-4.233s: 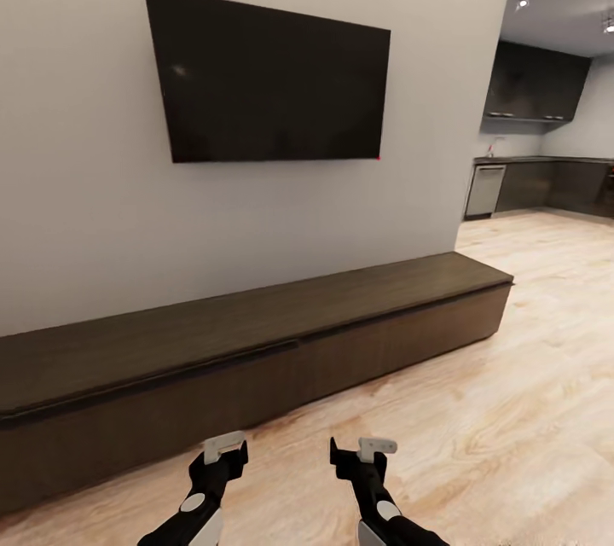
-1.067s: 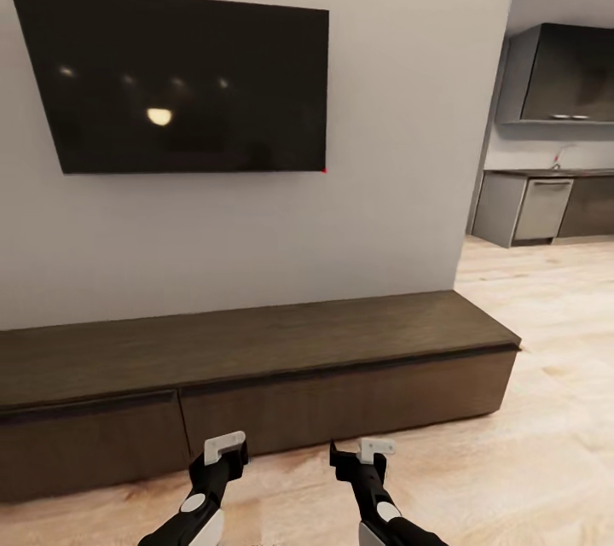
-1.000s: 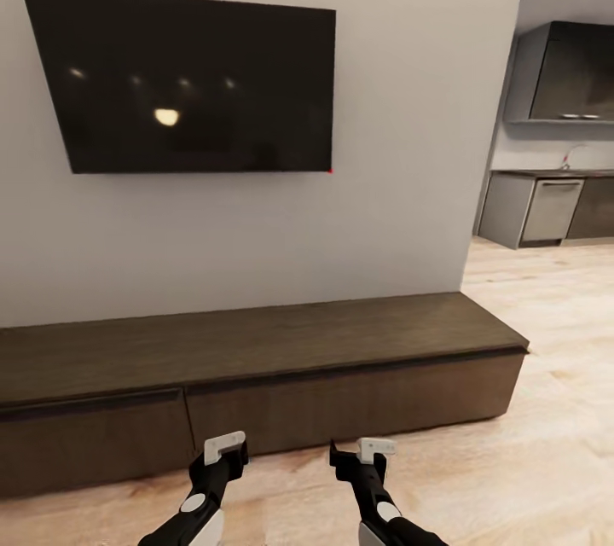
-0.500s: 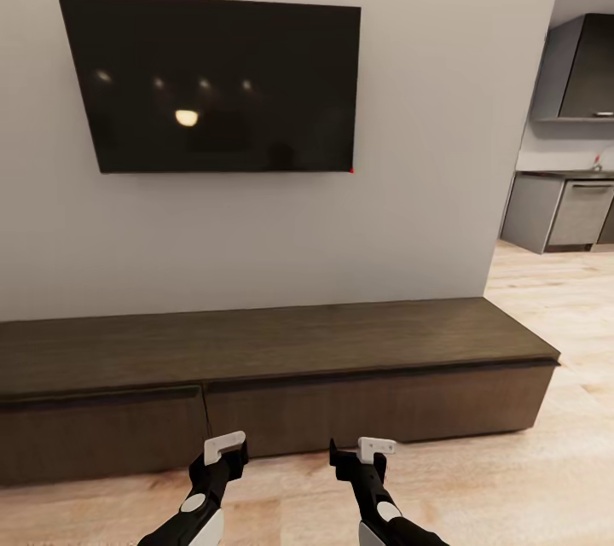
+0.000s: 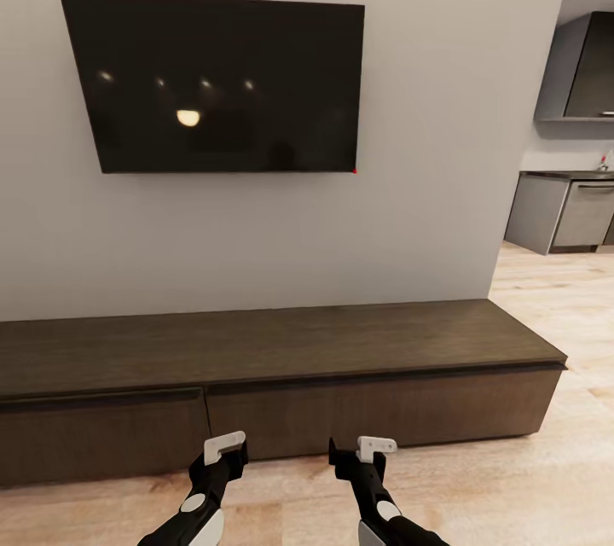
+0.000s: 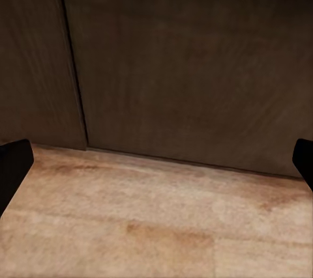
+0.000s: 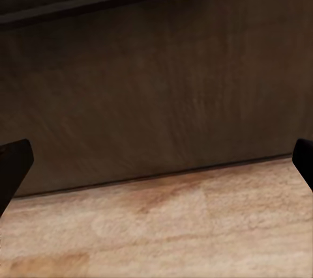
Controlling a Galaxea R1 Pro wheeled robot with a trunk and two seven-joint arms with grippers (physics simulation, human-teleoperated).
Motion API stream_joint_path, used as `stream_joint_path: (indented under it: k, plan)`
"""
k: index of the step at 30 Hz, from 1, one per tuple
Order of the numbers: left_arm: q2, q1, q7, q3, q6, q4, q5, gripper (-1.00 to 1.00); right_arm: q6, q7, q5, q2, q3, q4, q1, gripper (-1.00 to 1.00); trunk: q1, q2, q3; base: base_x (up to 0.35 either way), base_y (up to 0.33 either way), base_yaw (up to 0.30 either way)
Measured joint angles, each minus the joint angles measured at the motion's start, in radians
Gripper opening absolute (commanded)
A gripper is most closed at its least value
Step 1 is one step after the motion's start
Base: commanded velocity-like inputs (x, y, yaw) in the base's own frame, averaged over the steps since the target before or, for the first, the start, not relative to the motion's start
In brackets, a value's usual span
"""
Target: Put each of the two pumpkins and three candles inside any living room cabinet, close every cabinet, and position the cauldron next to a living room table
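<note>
The cabinet [image 5: 281, 375] is a long, low unit of dark-brown wood. It stands on the floor against the light grey wall [image 5: 426, 145], directly under the TV [image 5: 217, 85]. Its top is flat and bare. The front has 2 wide drawer fronts in the head view, both flat, w/o handles, both shut flush; a thin vertical seam [image 5: 206, 422] divides them, approx. above the left gripper. The right end of the cabinet stops near the wall corner, where the kitchen begins.

Both arms are low and near the robot's body, forearms pointing fwd toward the cabinet front. The left gripper [image 5: 227, 446] and the right gripper [image 5: 362, 449] hover just above the wood floor [image 5: 512, 486], side by side, a little apart from each other and just before the cabinet base, not touching it. Each pincer is spread wide and holds nothing: in each wrist view the 2 dark fingertips [image 6: 13, 167] [image 7: 13, 164] sit at the opposite edges, w/ only cabinet front and floor boards between them. The left wrist view also shows the seam between the drawer fronts [image 6: 72, 69].

Count: 1 cabinet, 2 drawer fronts seen, 1 TV (black, wall-mounted, lamp reflections on the screen), 2 grippers. At far right, grey kitchen cupboards [image 5: 588, 68] and a grey appliance [image 5: 580, 217].
</note>
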Motion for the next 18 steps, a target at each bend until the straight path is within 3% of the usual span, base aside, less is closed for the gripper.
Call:
stream_joint_path:
  k: [18]
  plan:
    - [0.002,0.0,-0.001,0.0,0.001,-0.002,0.001,1.0,-0.002,0.0,-0.001,0.0,0.0,0.006,0.0,1.0,0.0,0.0,0.0,0.0,0.0,0.0]
